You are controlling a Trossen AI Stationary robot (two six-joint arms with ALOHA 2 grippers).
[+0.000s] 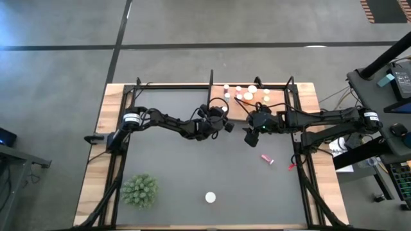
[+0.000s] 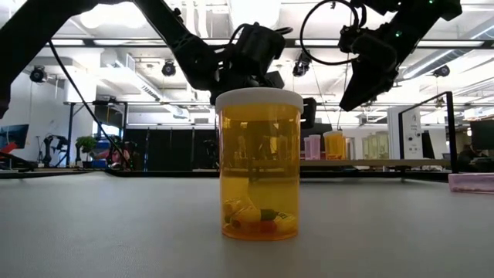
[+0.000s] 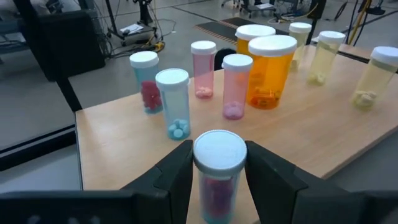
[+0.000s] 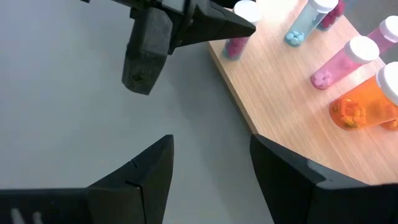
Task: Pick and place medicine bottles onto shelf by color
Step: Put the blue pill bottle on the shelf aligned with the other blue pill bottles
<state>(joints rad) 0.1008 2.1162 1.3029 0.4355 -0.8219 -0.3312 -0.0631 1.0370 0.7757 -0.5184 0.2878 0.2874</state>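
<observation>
- Left gripper [image 3: 217, 177] is closed on a bottle with red content [image 3: 217, 174], white cap between the two dark fingers [image 3: 171, 177]; the bottle stands upright at the near edge of the shelf [image 3: 124, 146], and I cannot tell if its base touches the board
- From above, the left gripper [image 1: 221, 119] is at the left front corner of the shelf [image 1: 281, 101], which lies at the far side of the dark mat [image 1: 167, 160]
- On the shelf beyond the held bottle stand a blue bottle with red pills [image 3: 145, 82], a blue bottle with blue pills [image 3: 173, 102], two pink bottles [image 3: 203, 70], two wide orange bottles [image 3: 270, 71] and pale yellow bottles [image 3: 323, 57], all upright
- Right gripper [image 4: 211, 180] is open, holding nothing; it hangs over the mat just beside the shelf edge, near the left gripper
- Pink bottle [image 1: 267, 158] lies on its side on the mat, apart from both grippers
- Orange bottle [image 2: 258, 164] stands upright on the mat, well apart from the grippers
- Green plant [image 1: 140, 190] stands at the near left of the mat
</observation>
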